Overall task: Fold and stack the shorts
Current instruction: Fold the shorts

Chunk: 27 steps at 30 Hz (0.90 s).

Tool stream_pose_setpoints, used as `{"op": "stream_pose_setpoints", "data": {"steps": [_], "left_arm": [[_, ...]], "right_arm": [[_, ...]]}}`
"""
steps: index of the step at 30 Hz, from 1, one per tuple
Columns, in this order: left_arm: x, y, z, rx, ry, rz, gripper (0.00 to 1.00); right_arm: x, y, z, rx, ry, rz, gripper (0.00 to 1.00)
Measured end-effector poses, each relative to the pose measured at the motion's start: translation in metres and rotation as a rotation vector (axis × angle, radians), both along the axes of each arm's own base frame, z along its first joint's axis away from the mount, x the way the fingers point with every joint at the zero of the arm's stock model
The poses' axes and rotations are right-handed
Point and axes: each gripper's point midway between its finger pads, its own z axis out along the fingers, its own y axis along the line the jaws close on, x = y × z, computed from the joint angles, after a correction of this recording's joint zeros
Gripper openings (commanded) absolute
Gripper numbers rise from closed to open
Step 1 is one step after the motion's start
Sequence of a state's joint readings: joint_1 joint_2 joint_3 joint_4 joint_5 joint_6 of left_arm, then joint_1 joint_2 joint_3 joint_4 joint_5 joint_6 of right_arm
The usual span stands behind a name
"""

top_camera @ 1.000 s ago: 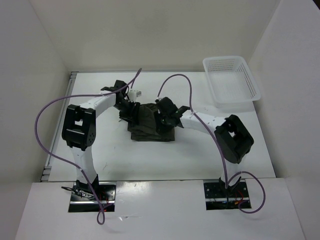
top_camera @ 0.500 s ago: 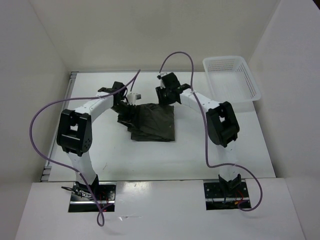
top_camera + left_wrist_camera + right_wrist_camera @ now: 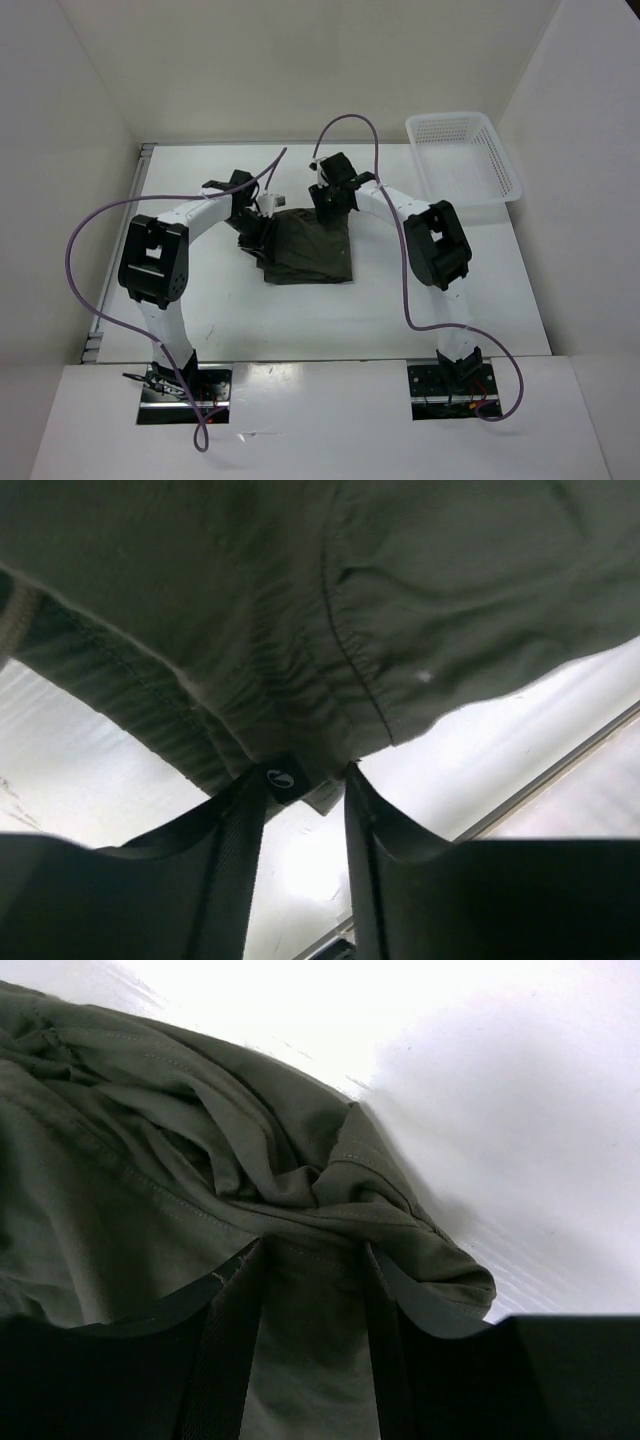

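Note:
The dark olive shorts [image 3: 310, 250] lie folded in a rough square at the table's middle. My left gripper [image 3: 262, 214] is at their left edge, towards the near corner. In the left wrist view its fingertips [image 3: 262, 792] are still apart over the edge of the gathered waistband [image 3: 250, 720], with a small black label [image 3: 281, 777] between them. My right gripper [image 3: 330, 198] is at the far right edge. In the right wrist view bunched shorts cloth [image 3: 330, 1195] fills the gap between its fingers [image 3: 228, 1360], and the folds run together at the tips.
A white lattice basket [image 3: 462, 160] stands at the far right corner of the white table [image 3: 200, 290]. White walls close in the table on three sides. Purple cables loop over both arms.
The right gripper moved from the middle of the shorts to their far edge, and the cloth spread out towards the back right. The left gripper stayed at the left edge, shifting slightly towards the near side.

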<state>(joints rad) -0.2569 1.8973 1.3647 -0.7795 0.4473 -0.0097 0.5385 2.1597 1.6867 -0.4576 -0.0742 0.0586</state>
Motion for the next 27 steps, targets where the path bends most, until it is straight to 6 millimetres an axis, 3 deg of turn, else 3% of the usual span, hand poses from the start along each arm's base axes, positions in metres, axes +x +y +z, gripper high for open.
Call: {"op": "stream_pose_setpoints", "data": {"steps": [3, 4, 5, 7, 9, 16, 23, 24, 25, 27], "left_arm": [[-0.005, 0.001, -0.008, 0.002, 0.021, -0.007, 0.17], [-0.006, 0.001, -0.010, 0.002, 0.028, -0.006, 0.12], [-0.007, 0.001, -0.011, 0.001, 0.033, -0.006, 0.04], [-0.009, 0.000, -0.011, -0.001, 0.040, -0.008, 0.02], [-0.010, 0.000, -0.011, -0.005, 0.046, -0.009, 0.02], [-0.019, 0.006, -0.004, 0.011, 0.079, 0.001, 0.01], [-0.007, 0.010, 0.011, 0.014, 0.020, 0.015, 0.01], [-0.006, 0.007, 0.011, 0.011, 0.011, 0.008, 0.04], [-0.006, 0.005, 0.011, 0.012, 0.008, 0.002, 0.17], [-0.010, 0.002, 0.010, 0.018, 0.010, -0.014, 0.43]], "right_arm": [[-0.001, 0.001, -0.004, -0.001, 0.006, 0.011, 0.29], [-0.001, 0.001, -0.006, -0.002, 0.011, 0.012, 0.16], [-0.001, 0.001, -0.009, -0.006, 0.016, 0.016, 0.10], [0.001, 0.003, -0.015, -0.009, 0.026, 0.014, 0.00], [0.003, 0.004, -0.022, -0.012, 0.036, 0.007, 0.00], [0.014, -0.004, -0.018, 0.044, 0.061, -0.120, 0.00], [0.035, -0.049, -0.005, 0.196, 0.111, -0.399, 0.00], [0.038, -0.050, -0.002, 0.216, 0.112, -0.416, 0.00], [0.040, -0.049, 0.000, 0.234, 0.111, -0.426, 0.00], [0.042, -0.044, 0.003, 0.262, 0.114, -0.433, 0.16]]}}
